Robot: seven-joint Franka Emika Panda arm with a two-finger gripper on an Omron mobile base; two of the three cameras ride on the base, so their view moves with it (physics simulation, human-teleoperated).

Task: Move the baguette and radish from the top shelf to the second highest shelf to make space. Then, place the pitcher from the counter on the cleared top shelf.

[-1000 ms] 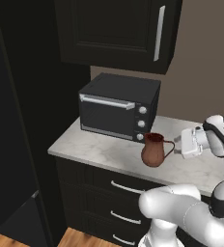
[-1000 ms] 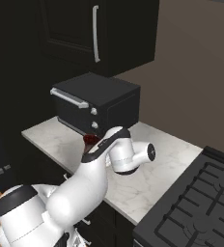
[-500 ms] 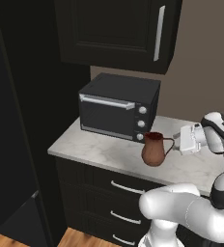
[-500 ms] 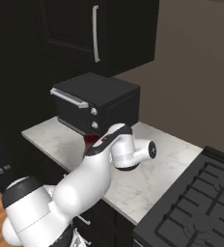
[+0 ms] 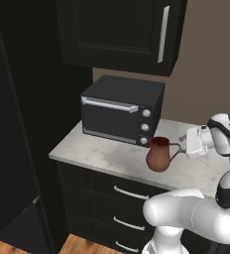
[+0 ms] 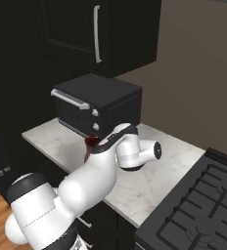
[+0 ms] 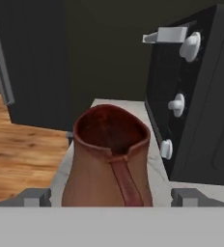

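Right of centre in the left base view, my gripper has crept slightly up the picture since a second ago and now sits just beside the loop handle of the pitcher; before, it was already right beside the handle. The pitcher itself has not shifted: it stands upright on the counter, below the lower right corner of the black toaster oven.

My forearm reaches in from the right edge of that frame, roughly level, with the hand pointing left at the pitcher. In the right base view my arm rises from the lower left and bends over mid-frame, hiding most of the pitcher, whose dark red rim peeks out to the left of the wrist.

In the hand view the pitcher fills the lower middle, its handle running straight down toward the camera, and my 2 fingertips sit wide apart at the bottom corners on either side of it. My jaws are spread about as far as they go and grip nothing.

3 white knobs line the oven's front at the right. No writing is readable anywhere.
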